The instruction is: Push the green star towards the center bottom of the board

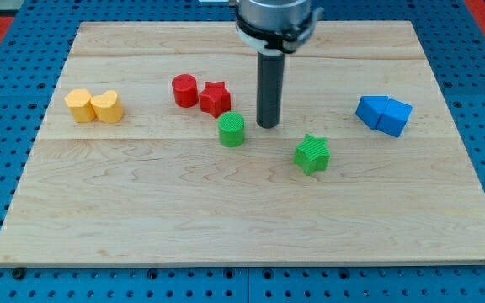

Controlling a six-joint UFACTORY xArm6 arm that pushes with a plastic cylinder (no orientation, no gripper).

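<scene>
The rod, with no gripper, has its tip point(267, 125) up-left of the green star point(312, 154), still short of bottom centre.

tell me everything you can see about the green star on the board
The green star is a small, chunky block with a star-shaped top and fine ridged lines across its surfaces, like printed plastic. It lies flat on the wooden board, slightly right of centre in the view, and nothing touches it. My tip stands apart from it, up and to the view's left. The green cylinder sits further to the view's left, and the blue blocks lie off to its upper right.
</scene>
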